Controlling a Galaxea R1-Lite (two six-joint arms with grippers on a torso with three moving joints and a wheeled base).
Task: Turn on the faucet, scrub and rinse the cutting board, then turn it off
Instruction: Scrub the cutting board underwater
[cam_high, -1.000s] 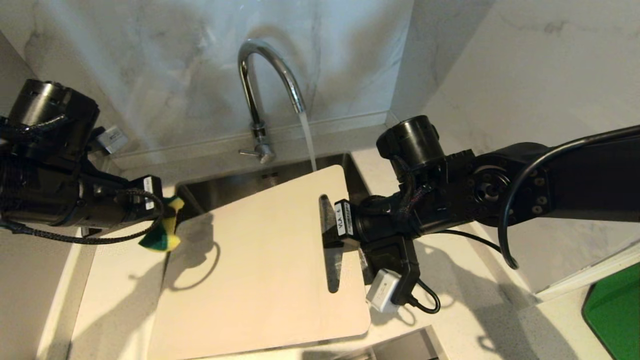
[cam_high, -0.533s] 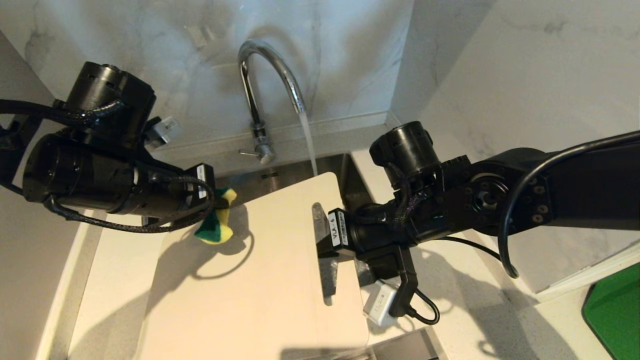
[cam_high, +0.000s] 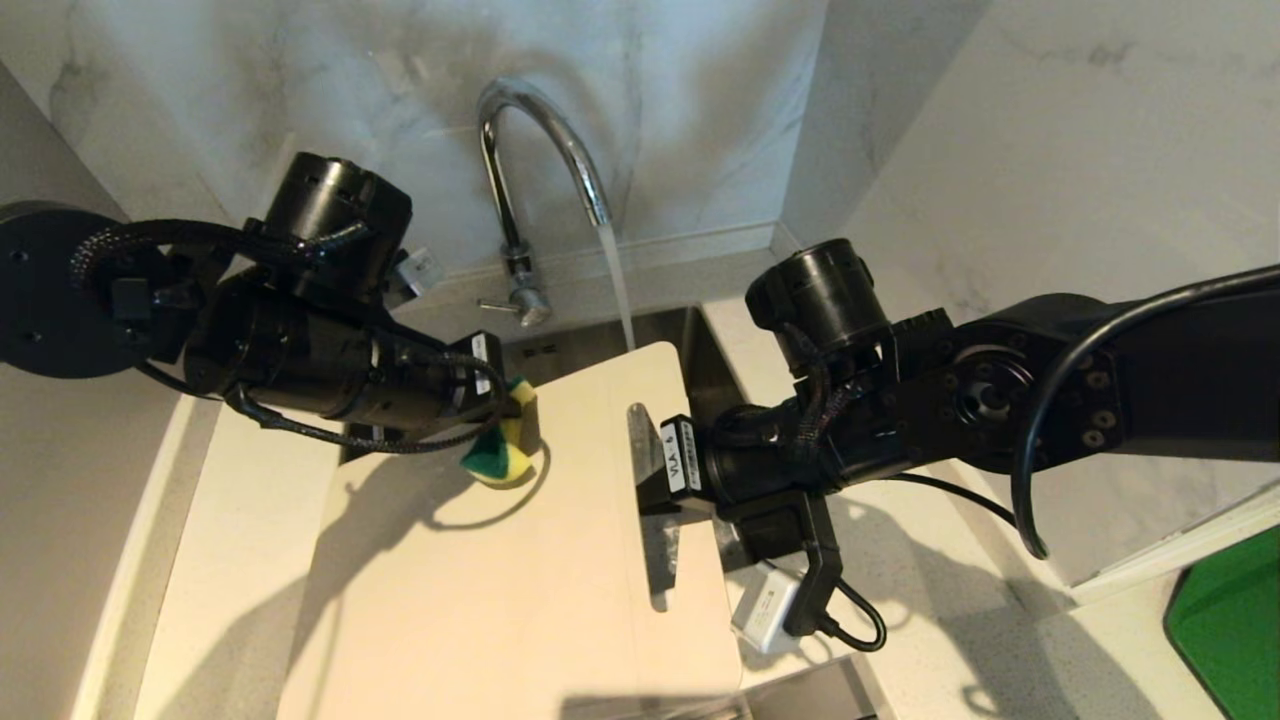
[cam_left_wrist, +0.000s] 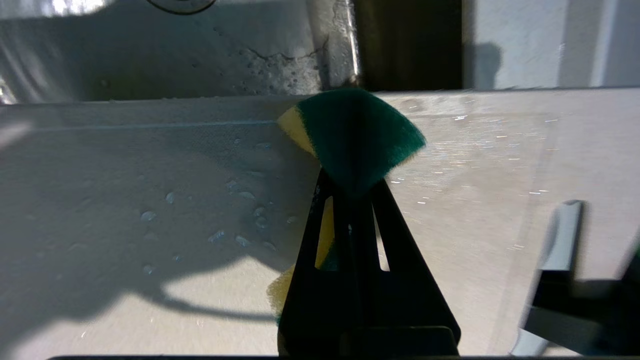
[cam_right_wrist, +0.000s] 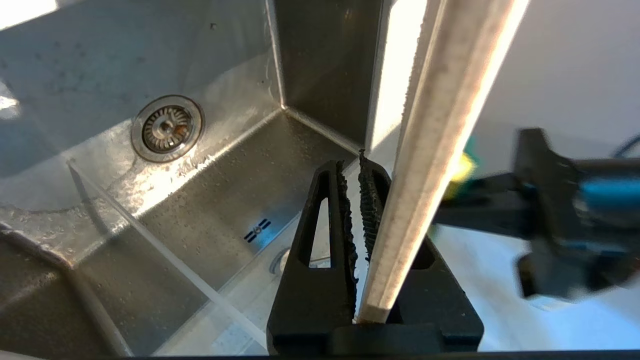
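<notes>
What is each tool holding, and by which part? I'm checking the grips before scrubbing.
Left tool: sponge, pinched at its middle. Right tool: board, gripped on the strip between its slot and edge.

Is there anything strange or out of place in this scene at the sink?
Nothing stands out. The faucet runs past the cutting board, held over the sink by the right gripper; the left gripper holds the sponge.

Kitchen: steel sink (cam_right_wrist: 100, 210), chrome faucet (cam_high: 530, 160), marble walls (cam_high: 1000, 120).
</notes>
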